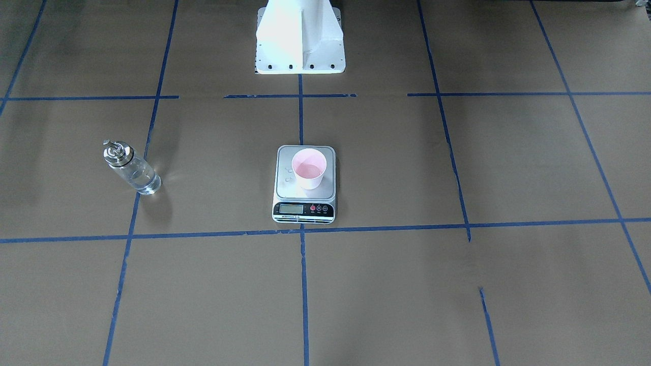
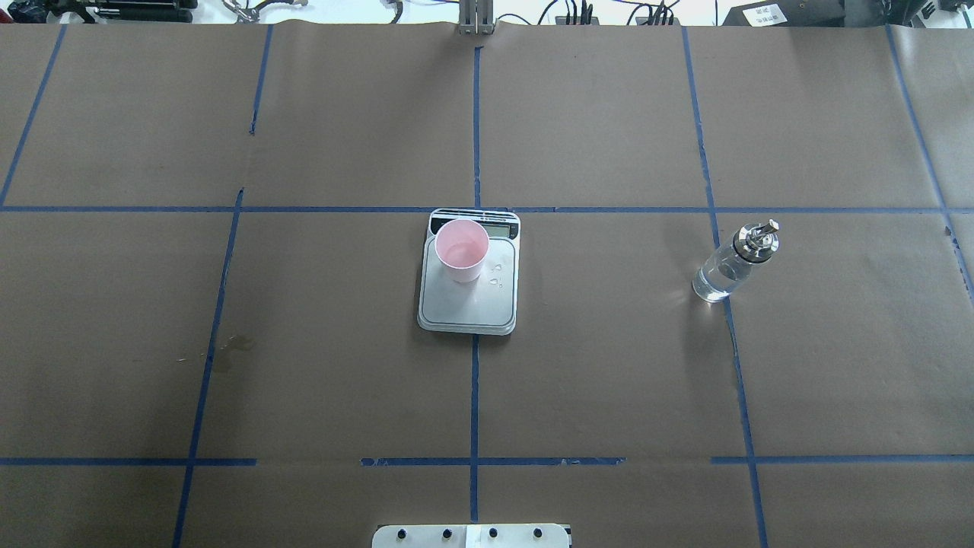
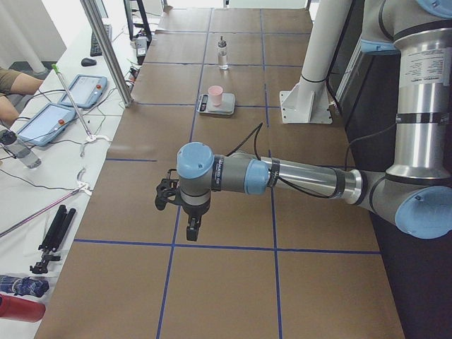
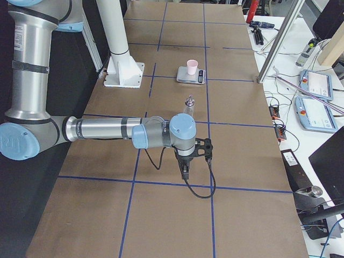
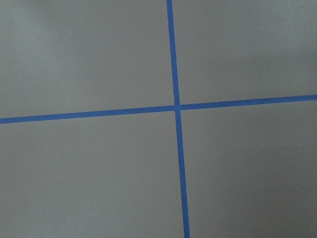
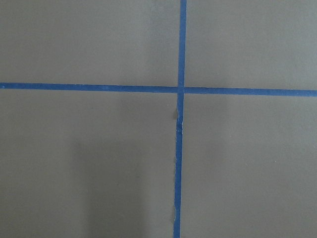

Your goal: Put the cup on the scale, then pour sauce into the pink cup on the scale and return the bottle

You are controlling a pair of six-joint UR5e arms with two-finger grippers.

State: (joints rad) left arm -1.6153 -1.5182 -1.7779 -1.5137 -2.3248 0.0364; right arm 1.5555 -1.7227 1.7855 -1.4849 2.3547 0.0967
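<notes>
Since the cup (image 1: 309, 169) stands on the scale (image 1: 292, 189) and the bottle (image 1: 133, 170) stands on the worktop (image 1: 457, 305), the job looks done, or very nearly done. The cup sits on the silver top of the scale, closer to the screen end. A few small drops (image 1: 289, 175) lie on the scale just beside the cup. How much sauce is in the cup is hard to tell.

The bottle is well apart from the scale, on the robot's right side of it. It stands straight up with its metal top pointing up, and some clear liquid is inside.

Both arms hang far from the scale, one toward each end of the worktop. The left end effector (image 3: 191, 227) and the right end effector (image 4: 185, 169) show only from the side, so I cannot tell if they are spread or pressed together. Neither one holds the cup or the bottle. Each wrist camera sees only brown paper and blue tape lines (image 6: 179, 89).

The right arm is the closer one to the bottle. The bottle stands about between the right end effector and the scale. If the bottle had to move again, I think that arm should reach toward the scale and take the tall glass body from the side.
</notes>
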